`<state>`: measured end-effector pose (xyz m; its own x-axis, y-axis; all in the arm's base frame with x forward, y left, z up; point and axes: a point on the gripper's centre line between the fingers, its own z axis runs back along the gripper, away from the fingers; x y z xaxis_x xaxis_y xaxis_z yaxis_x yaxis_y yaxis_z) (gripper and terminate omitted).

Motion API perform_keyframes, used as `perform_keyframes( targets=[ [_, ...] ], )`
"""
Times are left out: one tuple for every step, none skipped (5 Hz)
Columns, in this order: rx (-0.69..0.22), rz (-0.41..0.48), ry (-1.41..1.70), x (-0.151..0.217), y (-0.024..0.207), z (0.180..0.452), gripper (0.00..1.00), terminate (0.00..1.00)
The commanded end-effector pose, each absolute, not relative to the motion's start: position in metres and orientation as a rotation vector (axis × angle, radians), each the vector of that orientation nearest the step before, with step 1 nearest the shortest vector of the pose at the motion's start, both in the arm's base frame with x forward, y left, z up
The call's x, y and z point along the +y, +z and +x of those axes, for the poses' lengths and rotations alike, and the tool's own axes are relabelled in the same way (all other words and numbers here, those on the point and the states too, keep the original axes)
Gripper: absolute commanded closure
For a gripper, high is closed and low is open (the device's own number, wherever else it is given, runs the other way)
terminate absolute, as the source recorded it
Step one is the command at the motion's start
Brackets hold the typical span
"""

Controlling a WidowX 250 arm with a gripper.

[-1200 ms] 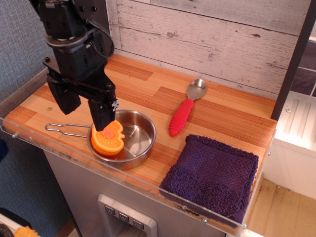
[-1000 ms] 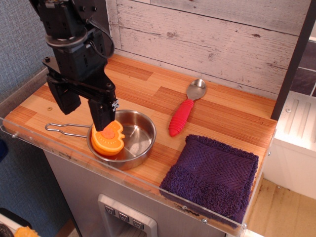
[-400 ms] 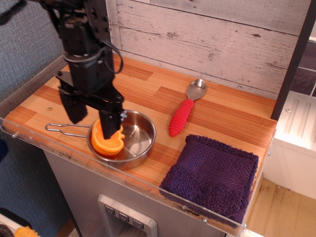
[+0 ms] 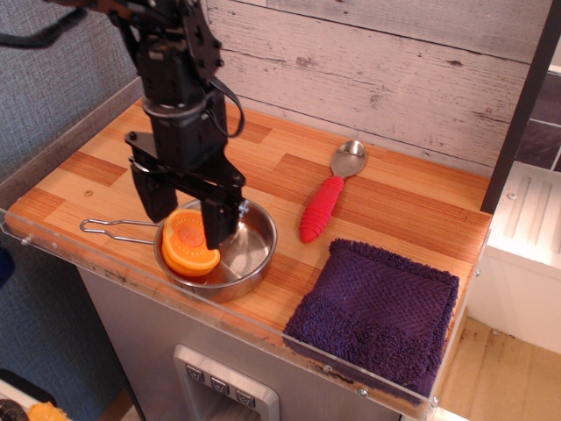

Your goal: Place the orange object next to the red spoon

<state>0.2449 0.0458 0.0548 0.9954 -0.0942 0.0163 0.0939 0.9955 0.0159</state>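
Note:
The orange object is a toy half-orange lying in the left part of the steel pan, cut face up and toward the camera. My gripper hangs over the pan, open, with one finger on each side of the orange; I cannot tell whether the fingers touch it. The red spoon lies on the wooden counter to the right of the pan, red handle toward the front, silver bowl toward the back wall. It is about a pan's width from the orange.
The pan's thin wire handle sticks out to the left near the counter's front edge. A purple towel lies at the front right. A clear plastic lip runs along the front edge. The plank wall stands behind.
My gripper has moved right and slightly forward, from beside the orange's left to astride it. Its fingers kept the same spread. The orange lies as before.

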Motion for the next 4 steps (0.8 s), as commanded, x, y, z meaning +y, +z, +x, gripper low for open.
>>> perform_keyframes(
  targets=[
    [-0.006, 0.058, -0.098, 0.043, 0.042, 0.254, 0.0, 0.0],
    [0.012, 0.076, -0.098, 0.044, 0.035, 0.253, 0.0, 0.0],
    [0.018, 0.074, -0.095, 0.044, 0.03, 0.254, 0.0, 0.0],
    [0.023, 0.07, -0.088, 0.044, 0.027, 0.255, 0.0, 0.0]
  ],
)
